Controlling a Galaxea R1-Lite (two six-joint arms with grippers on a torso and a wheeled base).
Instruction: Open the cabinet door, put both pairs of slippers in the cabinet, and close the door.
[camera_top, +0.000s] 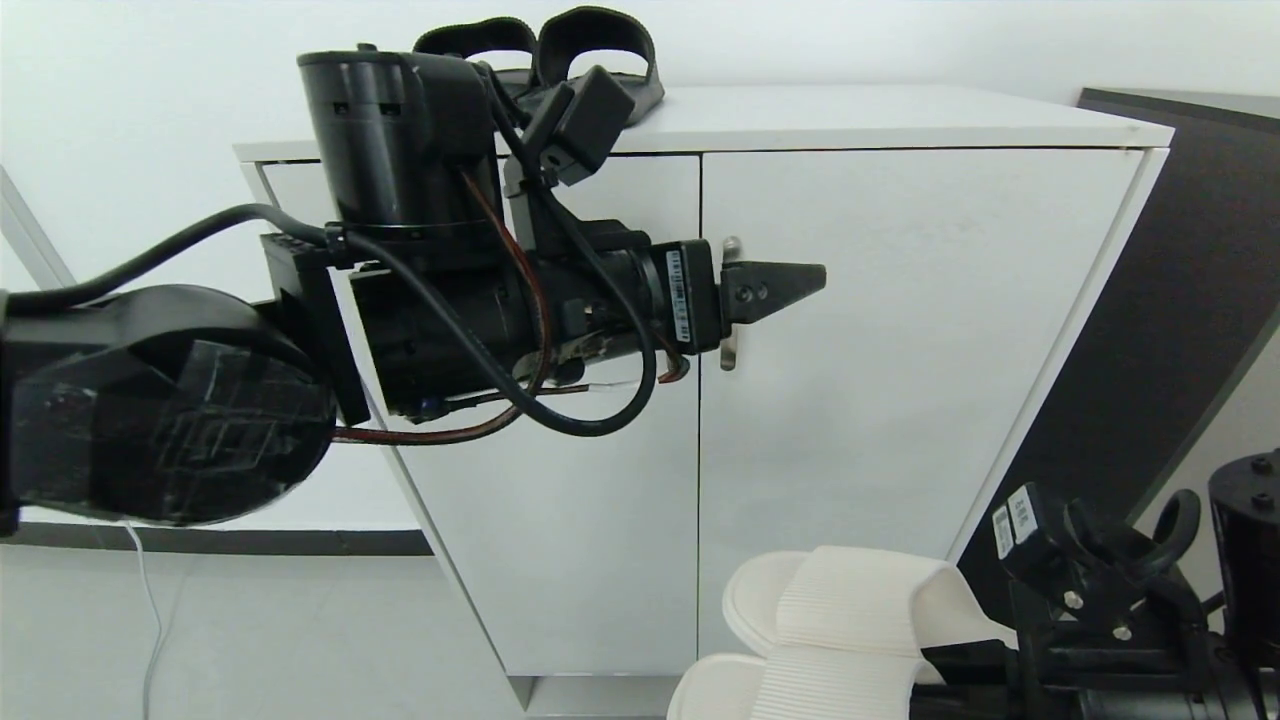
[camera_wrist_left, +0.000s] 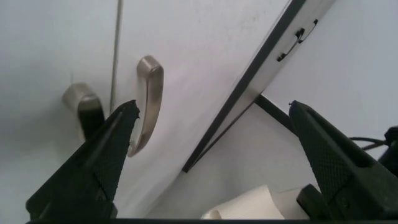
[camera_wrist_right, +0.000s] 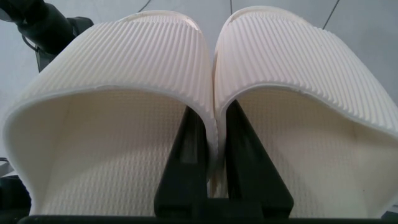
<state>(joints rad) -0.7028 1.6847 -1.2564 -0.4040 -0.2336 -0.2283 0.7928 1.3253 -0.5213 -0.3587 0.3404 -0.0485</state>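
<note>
Room: you face a white wall (camera_top: 120, 100) with a dark skirting strip (camera_top: 250, 542) at its foot and pale floor (camera_top: 300, 640) below. A dark panel (camera_top: 1200, 300) stands to the right of the cabinet. A thin white cable (camera_top: 148, 620) trails over the floor at the left.

Surface: the white cabinet (camera_top: 900, 115) has its left door (camera_top: 560, 480) and right door (camera_top: 900, 400) both shut, with the seam running down the middle. The black slippers (camera_top: 590, 50) sit side by side on the cabinet top, near its front edge, toward the left corner.

Left arm: your left gripper (camera_top: 795, 281) is level in front of the doors at handle height, its tips crossing the seam onto the right door. The head view catches it edge-on, so the gap cannot be read there. The left wrist view shows the jaws released and spread wide. One metal handle (camera_wrist_left: 149, 99) lies inside the gap, close by one finger; you cannot tell whether they touch. A second handle (camera_wrist_left: 81, 102) shows across the seam, partly behind that same finger.

Right arm: the white slippers (camera_top: 850, 620) are held up low in front of the right door, near its bottom edge. In the right wrist view the right gripper (camera_wrist_right: 214, 134) has its jaws clenched on the two inner strap edges. These are pressed together, and the ribbed straps arch away to either side. The head view adds the rounded sole ends, which stick out past the straps toward the cabinet's middle.
</note>
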